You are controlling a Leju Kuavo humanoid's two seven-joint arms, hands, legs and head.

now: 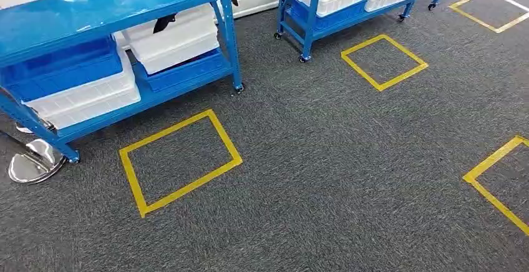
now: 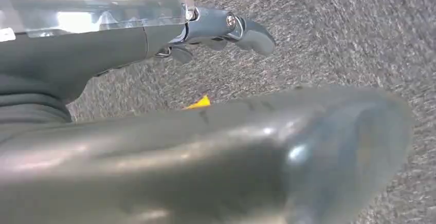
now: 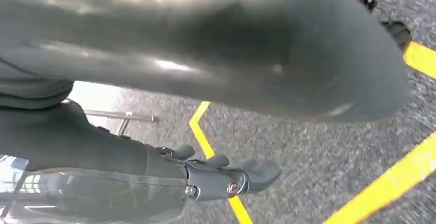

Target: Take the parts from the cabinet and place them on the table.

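The left hand (image 2: 216, 31) hangs beside the body over grey carpet (image 1: 324, 160); its fingers look loosely curled with nothing in them, though the wrist view is blurred, so I cannot tell its state for sure. The right hand (image 3: 221, 175) also hangs low over the carpet, above a yellow tape line (image 3: 211, 147), and seems to hold nothing; again I cannot tell if it is released or clenched.

In the head view, a blue shelf cart (image 1: 106, 10) stands at about ten o'clock, carrying white bins (image 1: 171, 41) and blue bins (image 1: 62, 66). A second blue cart (image 1: 349, 4) stands at about twelve o'clock. The parts, I judge, lie inside these bins; none is visible from here. A yellow taped square (image 1: 181, 160) is on the floor just in front of the near cart.

The step in hand appears to be the approach to the cabinet. The next move calls for stepping closer, facing the shelf, and raising an arm toward a bin.
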